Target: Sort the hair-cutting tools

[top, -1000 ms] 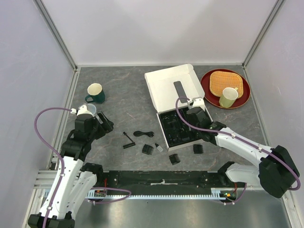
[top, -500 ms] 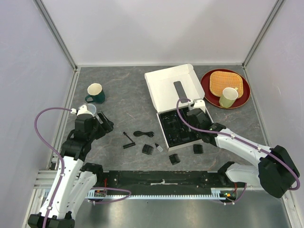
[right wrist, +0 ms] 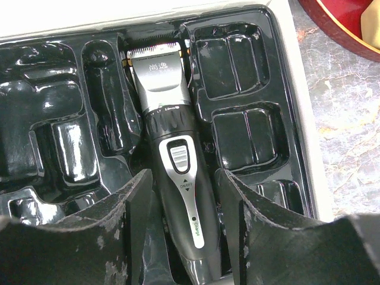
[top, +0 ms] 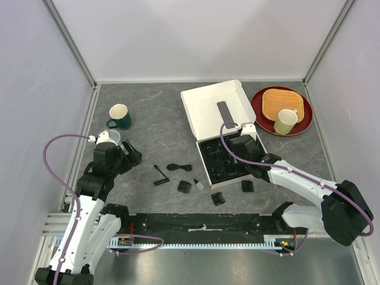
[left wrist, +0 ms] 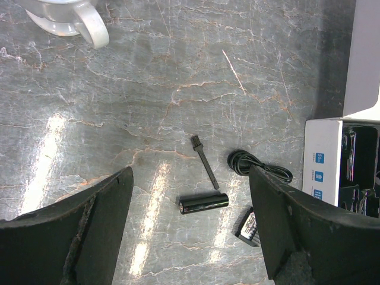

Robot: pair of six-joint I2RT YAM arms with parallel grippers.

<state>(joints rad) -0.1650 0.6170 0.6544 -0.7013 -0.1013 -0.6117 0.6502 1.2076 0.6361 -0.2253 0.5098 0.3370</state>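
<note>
Early days, one piece in.

Done: clipper (right wrist: pixel 178 160) lies in the middle slot of the black tray (right wrist: pixel 59 119), silver head toward the far wall. The other recesses seen from the right wrist are bare.

Right pincer (right wrist: pixel 183 178) straddles the clipper body, one finger close on each side. Can't tell from this view whether the pads press on it or stand just clear.

Left to do, all loose on the tabletop (top: pixel 148 107): brush (left wrist: pixel 200 160), cord (left wrist: pixel 255 169), short black cylinder (left wrist: pixel 205 203), and three comb guards (top: pixel 185 186) in front of the box.

Left pincer (top: pixel 133 154) is wide open and empty. It hovers near the white cup (left wrist: pixel 56 10), with brush and cord ahead of it.

Containers: white box (top: pixel 202 107) has its lid flat open, tray in the near half. Red plate (top: pixel 255 105) holds a woven mat (top: pixel 279 102) and a pale green cup (top: pixel 285 122). Dark green cup (top: pixel 119 116) stands beside the white cup far left.
</note>
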